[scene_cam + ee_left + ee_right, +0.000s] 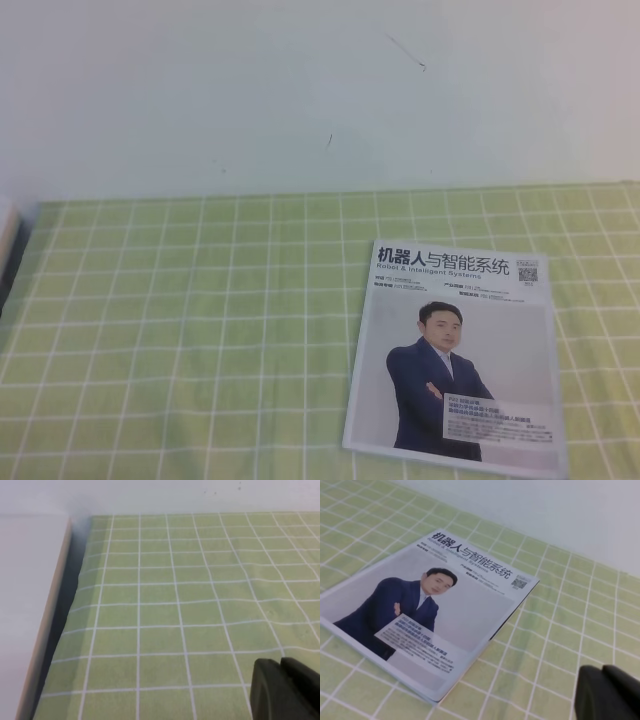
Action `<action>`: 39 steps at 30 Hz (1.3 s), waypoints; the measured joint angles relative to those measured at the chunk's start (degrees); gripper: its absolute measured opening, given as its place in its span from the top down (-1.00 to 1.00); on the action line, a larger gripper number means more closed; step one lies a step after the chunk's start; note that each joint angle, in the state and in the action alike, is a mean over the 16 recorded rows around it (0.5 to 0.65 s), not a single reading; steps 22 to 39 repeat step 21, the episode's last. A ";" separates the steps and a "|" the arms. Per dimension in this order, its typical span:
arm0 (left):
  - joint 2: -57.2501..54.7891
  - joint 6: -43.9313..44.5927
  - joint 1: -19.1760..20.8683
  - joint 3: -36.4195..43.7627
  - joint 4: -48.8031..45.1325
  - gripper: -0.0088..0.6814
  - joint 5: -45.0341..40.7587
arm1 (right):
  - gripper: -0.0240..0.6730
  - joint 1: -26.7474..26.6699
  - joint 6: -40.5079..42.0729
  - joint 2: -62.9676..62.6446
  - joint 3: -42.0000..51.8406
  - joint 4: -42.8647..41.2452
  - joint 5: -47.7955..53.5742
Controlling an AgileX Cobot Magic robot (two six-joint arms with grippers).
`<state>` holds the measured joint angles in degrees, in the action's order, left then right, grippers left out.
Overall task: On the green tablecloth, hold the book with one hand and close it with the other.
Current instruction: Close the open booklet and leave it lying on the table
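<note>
Two grippers, and neither one is touching anything at this moment. The book point(455, 360) lies flat on the green tablecloth point(200, 320), right of centre and toward the near edge in the high view, cover up, the suited man and the black title showing. By the look of it the cover is already down; no white inner pages show, so the closing seems done, or there is little left to do.

Now the relation that matters. The book's long axis runs near to far, tipped only slightly off the cloth's white grid lines. From the right wrist view the book point(427, 615) lies ahead and to the left of the right gripper point(607, 692), apart from it, with bare cloth between. That gripper grasps nothing; only a dark corner of it shows, so whether its jaws are parted I cannot tell.

Over on the left, the left gripper point(285, 687) sits above bare cloth by the tablecloth's left edge, no book in its view at all. It holds nothing; jaw state, again, not readable.

So the right arm is the nearer one, clearly.
</note>
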<state>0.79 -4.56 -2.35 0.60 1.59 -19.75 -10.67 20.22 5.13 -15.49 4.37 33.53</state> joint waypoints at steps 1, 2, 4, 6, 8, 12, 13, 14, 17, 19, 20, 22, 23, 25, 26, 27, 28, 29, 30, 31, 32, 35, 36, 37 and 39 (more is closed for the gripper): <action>0.00 0.00 0.00 0.00 0.00 0.98 0.00 | 0.94 0.13 -0.23 -0.43 0.81 -0.58 -0.91; 0.00 0.00 0.00 0.00 -0.01 0.98 0.00 | 0.94 0.31 -0.54 -0.89 1.75 -1.20 -1.94; 0.00 0.00 0.00 0.00 -0.03 0.98 0.01 | 0.94 0.79 -1.40 -1.82 3.94 -2.48 -4.22; 0.00 0.00 0.00 0.00 -0.04 0.98 0.01 | 0.94 1.45 -2.67 -2.74 6.35 -3.78 -6.52; 0.00 0.00 0.00 0.00 -0.05 0.98 0.01 | 0.94 2.27 -4.22 -3.65 8.76 -5.11 -8.60; 0.00 0.00 0.00 0.00 -0.09 0.98 0.01 | 0.94 4.10 -7.52 -5.11 13.08 -7.84 -12.31; 0.00 0.00 0.00 0.00 -0.10 0.98 0.01 | 0.94 4.55 -8.32 -5.35 13.92 -8.32 -12.99; 0.00 0.00 0.00 0.00 -0.10 0.98 0.01 | 0.94 4.98 -9.08 -5.55 14.67 -8.70 -13.55; 0.00 0.00 0.00 0.00 -0.13 0.98 0.01 | 0.94 5.82 -10.57 -5.76 16.07 -9.14 -14.46; 0.00 0.00 0.00 0.00 -0.13 0.98 0.01 | 0.94 6.34 -11.56 -5.78 16.59 -9.29 -14.46; 0.00 0.00 0.00 0.00 -0.13 0.98 0.01 | 0.94 6.58 -12.01 -5.78 16.71 -9.36 -14.32; 0.00 0.00 0.00 0.00 -0.13 0.98 0.01 | 0.94 6.79 -12.36 -5.79 16.75 -9.44 -14.14; 0.00 0.00 0.00 0.00 -0.13 0.98 0.01 | 0.94 6.79 -12.36 -5.79 16.75 -9.44 -14.14; 0.00 0.00 0.00 0.00 -0.13 0.98 0.01 | 0.94 6.79 -12.36 -5.79 16.75 -9.44 -14.14; 0.00 0.00 0.00 0.00 -0.13 0.98 0.01 | 0.94 6.79 -12.36 -5.79 16.75 -9.44 -14.14; 0.00 0.00 0.00 0.00 -0.13 0.98 0.01 | 0.94 6.79 -12.36 -5.79 16.75 -9.44 -14.14; 0.00 0.00 0.00 0.00 -0.13 0.98 0.01 | 0.94 6.79 -12.36 -5.79 16.75 -9.44 -14.14; 0.00 0.00 0.00 0.00 -0.13 0.98 0.01 | 0.94 6.79 -12.36 -5.79 16.75 -9.44 -14.14; 0.00 0.00 0.00 0.00 -0.13 0.98 0.01 | 0.94 6.79 -12.36 -5.79 16.75 -9.44 -14.14; 0.00 0.00 0.00 0.00 -0.13 0.98 0.01 | 0.94 6.79 -12.36 -5.79 16.75 -9.44 -14.14; 0.00 0.00 0.00 0.00 -0.13 0.98 0.01 | 0.94 6.79 -12.36 -5.79 16.75 -9.44 -14.14; 0.00 0.00 0.00 0.00 -0.13 0.98 0.01 | 0.94 6.79 -12.36 -5.79 16.75 -9.44 -14.14; 0.00 0.00 0.00 0.00 -0.13 0.98 0.01 | 0.94 6.79 -12.36 -5.79 16.75 -9.44 -14.14; 0.00 0.00 0.00 0.00 -0.13 0.98 0.01 | 0.94 6.79 -12.36 -5.79 16.75 -9.44 -14.14; 0.00 0.00 0.00 0.00 -0.13 0.98 0.01 | 0.94 6.79 -12.36 -5.79 16.75 -9.44 -14.14</action>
